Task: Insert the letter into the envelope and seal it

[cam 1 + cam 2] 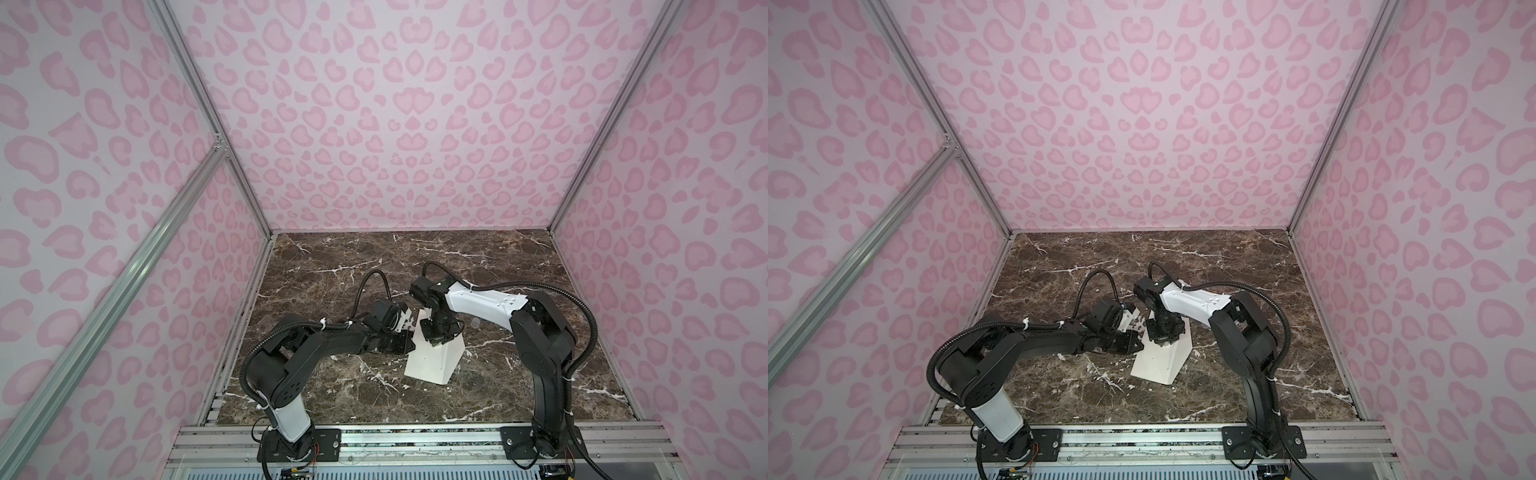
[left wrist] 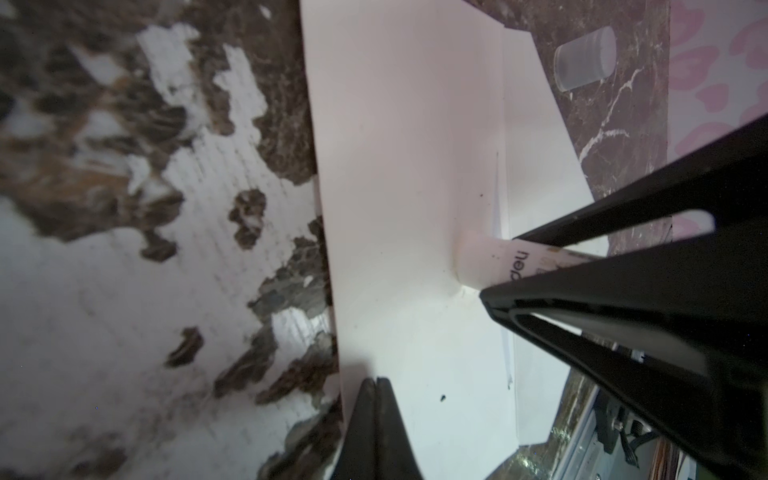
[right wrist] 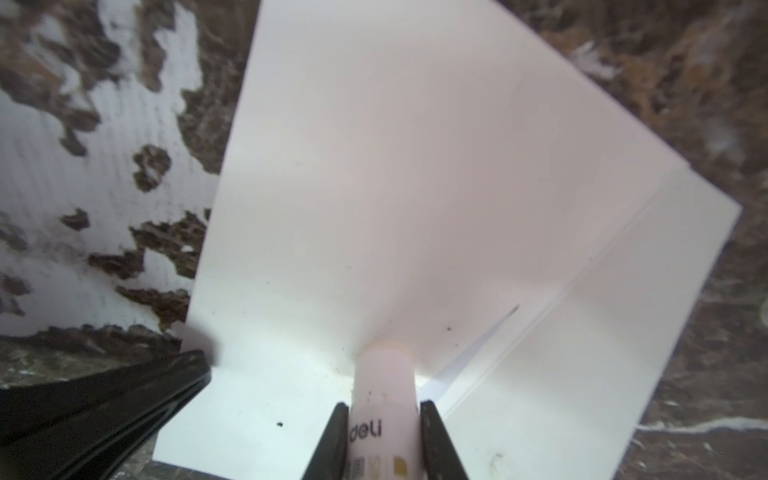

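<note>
The envelope (image 1: 432, 361) lies askew mid-counter (image 1: 415, 266) between the two arms. The right pincer (image 3: 382, 409) is clamped on a glue stick (image 3: 384, 374), whose tip bears down on the paper close to a fold line and dimples it. The left pincer (image 2: 376, 384) has its jaws together, with the tips at the envelope's near edge, seemingly pinning it.

This looks like the gluing stage of sealing. To do it well, keep the stick nearly upright and the pressure light, since the paper is already buckling under the tip. Draw the stick along the fold in one even stroke away from the pinned edge, so the sheet stays taut instead of bunching. The left tips should stay down throughout.

Count: one envelope, one glue stick, one loose translucent cap (image 2: 586, 58) on the counter beside the envelope, and two pincers. No letter shows in any view; it is probably already inside, though nothing here confirms that.
</note>
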`<act>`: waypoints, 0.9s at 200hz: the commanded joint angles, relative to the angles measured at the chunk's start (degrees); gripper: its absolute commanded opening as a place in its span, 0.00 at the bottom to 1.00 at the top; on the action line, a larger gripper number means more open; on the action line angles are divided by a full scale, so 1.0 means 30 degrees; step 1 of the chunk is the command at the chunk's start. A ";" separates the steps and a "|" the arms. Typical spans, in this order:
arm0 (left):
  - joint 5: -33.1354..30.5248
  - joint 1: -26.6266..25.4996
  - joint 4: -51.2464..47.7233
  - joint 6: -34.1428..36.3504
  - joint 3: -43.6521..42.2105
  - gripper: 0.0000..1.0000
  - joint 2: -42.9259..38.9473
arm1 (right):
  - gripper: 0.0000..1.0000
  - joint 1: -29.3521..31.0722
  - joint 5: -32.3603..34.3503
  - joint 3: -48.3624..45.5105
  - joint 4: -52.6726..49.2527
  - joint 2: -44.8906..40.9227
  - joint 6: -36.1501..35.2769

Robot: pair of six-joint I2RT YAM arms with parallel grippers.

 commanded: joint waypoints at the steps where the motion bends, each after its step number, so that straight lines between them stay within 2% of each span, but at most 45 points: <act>1: -0.0772 0.0008 -0.1488 0.0126 -0.0058 0.04 0.0153 | 0.00 -0.0105 0.1346 -0.0234 -0.1701 0.0032 -0.0024; 92: -0.0567 -0.0080 -0.2011 0.0068 0.0249 0.04 -0.1403 | 0.00 -0.0112 0.0542 -0.0262 -0.1190 -0.0995 -0.0084; 150: 0.0584 -0.0387 -0.0847 -0.0634 0.0267 0.04 -0.2584 | 0.00 -0.0149 0.0117 -0.0079 -0.1382 -0.1856 -0.0105; 180: 0.0870 -0.0764 -0.0726 -0.0643 0.0925 0.04 -0.2037 | 0.00 -0.0143 0.0043 -0.0147 -0.1264 -0.1909 -0.0074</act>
